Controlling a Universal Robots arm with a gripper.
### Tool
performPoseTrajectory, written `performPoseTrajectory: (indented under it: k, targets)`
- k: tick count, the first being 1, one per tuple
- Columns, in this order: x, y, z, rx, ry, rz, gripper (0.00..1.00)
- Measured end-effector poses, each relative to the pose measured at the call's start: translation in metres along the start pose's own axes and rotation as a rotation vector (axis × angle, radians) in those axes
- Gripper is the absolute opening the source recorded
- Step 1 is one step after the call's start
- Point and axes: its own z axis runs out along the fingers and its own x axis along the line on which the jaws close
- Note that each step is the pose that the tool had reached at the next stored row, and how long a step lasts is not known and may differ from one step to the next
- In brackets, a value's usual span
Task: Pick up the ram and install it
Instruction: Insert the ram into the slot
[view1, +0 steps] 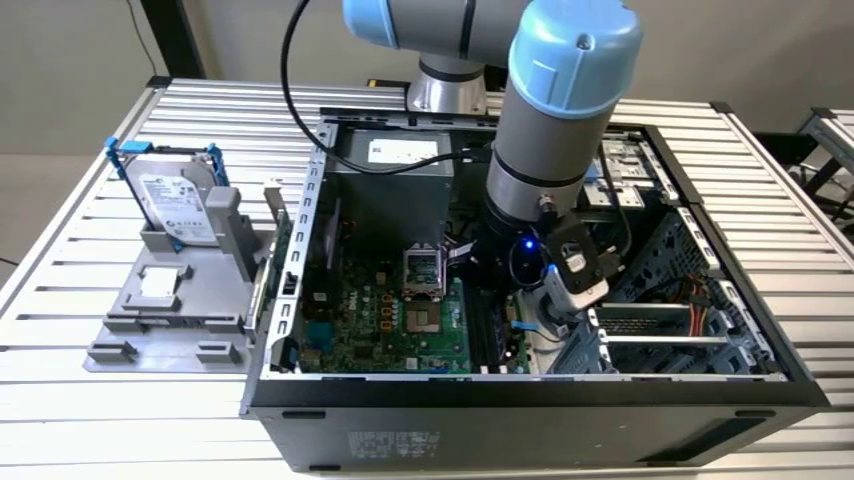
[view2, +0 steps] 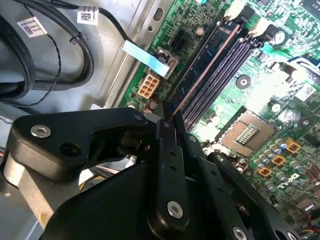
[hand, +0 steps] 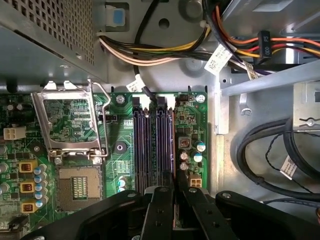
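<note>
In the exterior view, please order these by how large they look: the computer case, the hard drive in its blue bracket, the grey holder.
1. computer case
2. grey holder
3. hard drive

The hard drive stands on the holder.

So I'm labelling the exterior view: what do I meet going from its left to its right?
Hard drive in blue bracket → grey fixture → green motherboard → gripper over the memory slots → drive cage.

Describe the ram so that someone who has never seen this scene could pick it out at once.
Inside the open computer case lies a green motherboard with a row of long black memory slots. The ram is the thin dark board standing on edge at the end of that row, pinched in the gripper; the neighbouring slots are empty.
</note>
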Motion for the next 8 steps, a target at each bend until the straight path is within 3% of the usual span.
performPoseTrajectory:
  k: [7, 8]
  targets:
    - [0.0002, 0.0, 0.0001, -0.0003, 0.0001, 0.0, 0.0]
    - [0.0002, 0.0, 0.0002, -0.0004, 0.0, 0.0, 1.0]
